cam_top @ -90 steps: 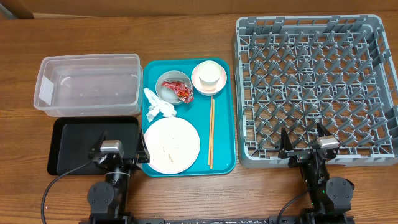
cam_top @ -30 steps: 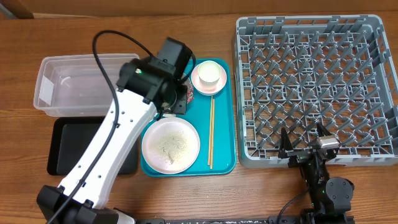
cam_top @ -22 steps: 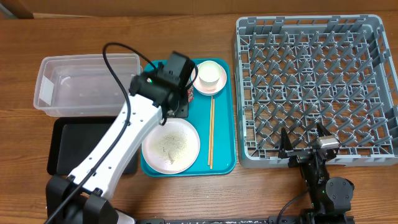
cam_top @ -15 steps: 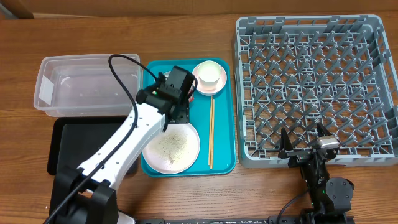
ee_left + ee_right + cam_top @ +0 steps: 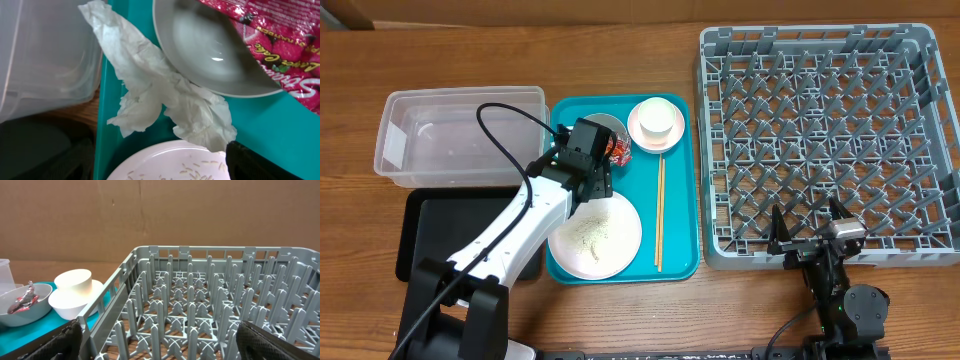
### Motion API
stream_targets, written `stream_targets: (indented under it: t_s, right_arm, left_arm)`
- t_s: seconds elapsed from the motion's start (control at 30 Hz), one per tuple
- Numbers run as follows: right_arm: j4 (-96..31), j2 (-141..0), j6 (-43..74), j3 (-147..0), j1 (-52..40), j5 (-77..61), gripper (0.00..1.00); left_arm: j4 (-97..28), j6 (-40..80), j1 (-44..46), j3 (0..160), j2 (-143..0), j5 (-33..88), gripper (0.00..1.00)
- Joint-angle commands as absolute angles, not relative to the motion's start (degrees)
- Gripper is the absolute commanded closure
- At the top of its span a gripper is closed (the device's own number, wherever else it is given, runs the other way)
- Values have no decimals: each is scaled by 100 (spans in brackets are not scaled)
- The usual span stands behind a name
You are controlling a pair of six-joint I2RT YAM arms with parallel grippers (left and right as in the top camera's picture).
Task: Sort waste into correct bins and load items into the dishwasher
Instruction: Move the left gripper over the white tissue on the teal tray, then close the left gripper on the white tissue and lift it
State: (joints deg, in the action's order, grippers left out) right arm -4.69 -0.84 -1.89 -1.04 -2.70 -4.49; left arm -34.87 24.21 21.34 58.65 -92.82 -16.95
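Landmark: the teal tray on the counter is taken as reference for every place below.
Left tool: it is held over the left part of the teal tray, directly above the tissue. Its jaws are spread and nothing is gripped.
Right tool: it is parked well right of the teal tray. Its jaws are seen wide apart and empty.
Tissue: it is found loose at the left edge of the teal tray, touching the bowl and lapping the rim of the plate.
Wrapper: it is draped in and over the bowl, in the far left part of the teal tray.
Rice: it is scattered on the plate, in the near left part of the teal tray.
Bins: the clear tub and the black tray are set just left of the teal tray. No waste is seen in either.
Dishes: the cup is seated on the saucer at the far right corner of the teal tray. The chopsticks are laid along its right side.
Dish rack: it is placed just right of the teal tray, and no item is seen loaded.
Done: nothing is judged finished.
Left: all three kinds of waste are to be binned and all five kinds of item are to be racked.
Step in hand: the tissue is judged to be the first pick.
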Motion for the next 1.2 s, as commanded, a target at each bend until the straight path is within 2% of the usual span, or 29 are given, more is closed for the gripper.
stream_targets:
  t_s: [0.0,0.17,0.37,1.17]
  right_arm:
    - [-443,-23,-172,-45,-255,-460,0]
    - [-443,-23,-172,-45,-255,-460,0]
    - [-443,-23,-172,-45,-255,-460,0]
    - [-443,-23,-172,-45,-255,-460,0]
  left_arm:
    - [-3371,1962,2123,5815,-9253,-1776,15]
    - [-3201,1876,2123,5712,-9253,-1820,16]
    - [-2714,1883,2123,5426,-9253,-1682,21]
    - [-1831,1828,2123,5072,-9450,-1693,19]
